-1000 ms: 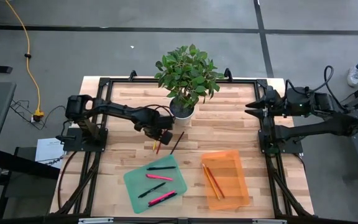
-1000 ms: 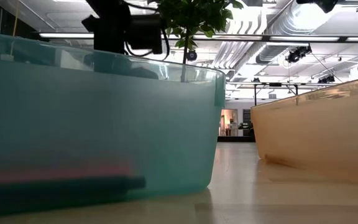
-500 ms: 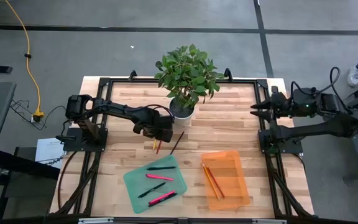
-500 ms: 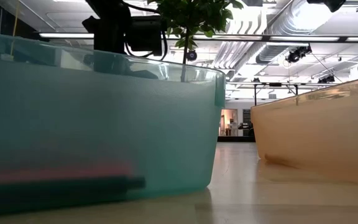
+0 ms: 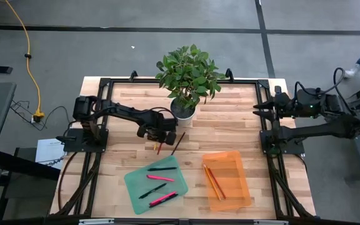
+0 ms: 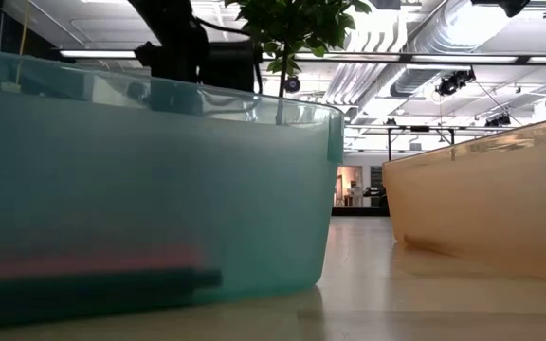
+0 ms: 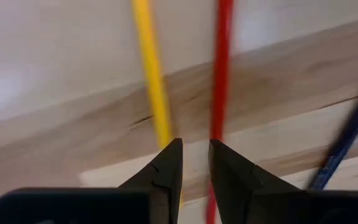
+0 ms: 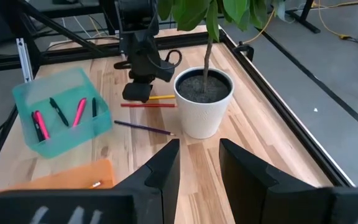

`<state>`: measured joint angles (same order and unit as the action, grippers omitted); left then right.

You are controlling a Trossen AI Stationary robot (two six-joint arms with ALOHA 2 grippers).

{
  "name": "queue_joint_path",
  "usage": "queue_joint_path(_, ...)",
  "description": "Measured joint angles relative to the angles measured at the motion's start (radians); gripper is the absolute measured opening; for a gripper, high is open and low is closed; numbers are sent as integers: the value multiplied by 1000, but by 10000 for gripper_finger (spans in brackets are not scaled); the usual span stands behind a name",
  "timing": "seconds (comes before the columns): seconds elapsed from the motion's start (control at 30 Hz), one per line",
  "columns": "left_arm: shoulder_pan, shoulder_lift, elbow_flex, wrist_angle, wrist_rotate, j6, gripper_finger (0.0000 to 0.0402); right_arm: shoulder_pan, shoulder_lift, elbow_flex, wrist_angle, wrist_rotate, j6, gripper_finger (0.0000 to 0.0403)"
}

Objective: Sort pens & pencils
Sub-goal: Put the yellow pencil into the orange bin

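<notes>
Wooden table (image 5: pixel 230 125), pencils (image 5: pixel 160 147) lying side by side — left end effector (image 5: pixel 167 138) narrowly parted above them.

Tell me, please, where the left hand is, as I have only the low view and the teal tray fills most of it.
Observer: The left hand hovers over loose pencils on the table, beside the white plant pot.
Operator: Is it holding one of them?
Observer: No. Its wrist view shows the fingers slightly apart and empty, pointing at the gap between a yellow pencil and a red pencil.
Operator: And where is the right hand?
Observer: The right hand waits open at the table's right edge.
</notes>
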<state>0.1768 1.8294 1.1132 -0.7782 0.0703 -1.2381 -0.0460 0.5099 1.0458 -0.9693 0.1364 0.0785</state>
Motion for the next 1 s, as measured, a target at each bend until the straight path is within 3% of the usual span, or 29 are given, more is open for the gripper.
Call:
queue_joint_path(0.4,0,27,13,-29,12,27,65,0,-7,0,0,-15,11,103)
queue_joint_path(0.67,1,27,98,-153,-77,80,65,0,-6,0,11,-15,-8,103)
queue_joint_path(1.0,29,27,99,-231,-78,118,65,0,-6,0,12,-15,-9,103)
